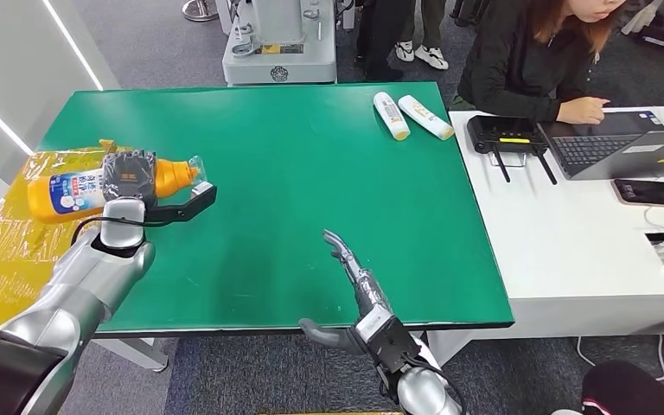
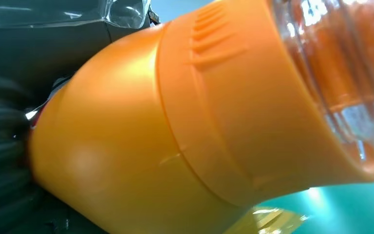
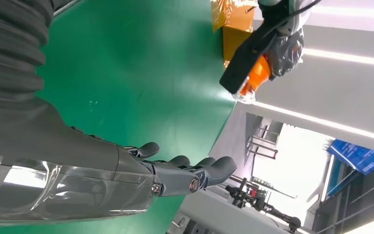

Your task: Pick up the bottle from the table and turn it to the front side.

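Robot's right hand (image 1: 359, 290) hangs open, fingers spread, over the green table (image 1: 311, 173). Left hand (image 1: 130, 177) grips the orange plastic bottle (image 1: 78, 192) sideways above the table's left edge, cap pointing right. Close up, its clear cap (image 2: 331, 73) shows.

An orange bottle (image 1: 86, 188) is held on its side at the left edge of the green table (image 1: 294, 173), raised off the surface. Its body is a rich orange plastic with a white and blue label facing up toward the head camera, printed with characters too small to read. The base points left, over a yellow crinkled sheet (image 1: 0, 233); the neck points right, ending in a clear cap through which the orange shows. In the close wrist view the shoulder narrows to a ridged orange collar under that clear cap. The left hand (image 1: 130, 175) grips the bottle around its middle.
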{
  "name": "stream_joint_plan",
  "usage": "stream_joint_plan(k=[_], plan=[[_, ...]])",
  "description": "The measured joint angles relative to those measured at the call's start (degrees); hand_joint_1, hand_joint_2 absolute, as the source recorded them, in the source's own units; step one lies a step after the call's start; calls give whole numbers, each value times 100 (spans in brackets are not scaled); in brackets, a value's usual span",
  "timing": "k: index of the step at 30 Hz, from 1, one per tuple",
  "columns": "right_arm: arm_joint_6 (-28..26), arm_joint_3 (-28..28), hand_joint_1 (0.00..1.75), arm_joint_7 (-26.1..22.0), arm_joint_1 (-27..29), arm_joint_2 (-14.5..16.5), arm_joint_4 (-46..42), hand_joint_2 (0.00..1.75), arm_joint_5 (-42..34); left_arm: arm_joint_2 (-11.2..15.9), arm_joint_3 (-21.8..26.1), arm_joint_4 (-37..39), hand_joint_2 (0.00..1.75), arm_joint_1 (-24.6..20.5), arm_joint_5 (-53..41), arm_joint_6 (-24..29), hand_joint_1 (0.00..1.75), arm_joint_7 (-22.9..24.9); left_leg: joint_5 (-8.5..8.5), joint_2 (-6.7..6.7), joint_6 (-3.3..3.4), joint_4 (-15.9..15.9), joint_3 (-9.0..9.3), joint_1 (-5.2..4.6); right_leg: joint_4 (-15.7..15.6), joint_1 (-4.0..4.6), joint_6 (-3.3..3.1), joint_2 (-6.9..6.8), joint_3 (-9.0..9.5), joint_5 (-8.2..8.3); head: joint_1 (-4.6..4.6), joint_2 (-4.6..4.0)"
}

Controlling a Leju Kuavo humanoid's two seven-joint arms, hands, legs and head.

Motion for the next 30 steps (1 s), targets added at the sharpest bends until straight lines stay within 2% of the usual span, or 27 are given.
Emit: stream_joint_plan(k=[15,21,30], plan=[[115,-3,0,0,29,-1,0,175,25,191,0,121,175,163,-93,-181,175,30,0,6,0,0,-2,0,1,0,0,5,-1,0,-1,1],[227,-14,0,0,21,-22,-8,175,-6,320,49,128,175,399,160,-172,175,-430,0,-1,-1,0,-3,1,1,0,-1,-1,-4,-1,-1,1],[260,-31,0,0,16,-51,-17,175,-46,349,117,140,175,473,216,-199,175,-475,0,-1,-1,0,-4,0,1,0,-1,-1,-3,0,1,2]])
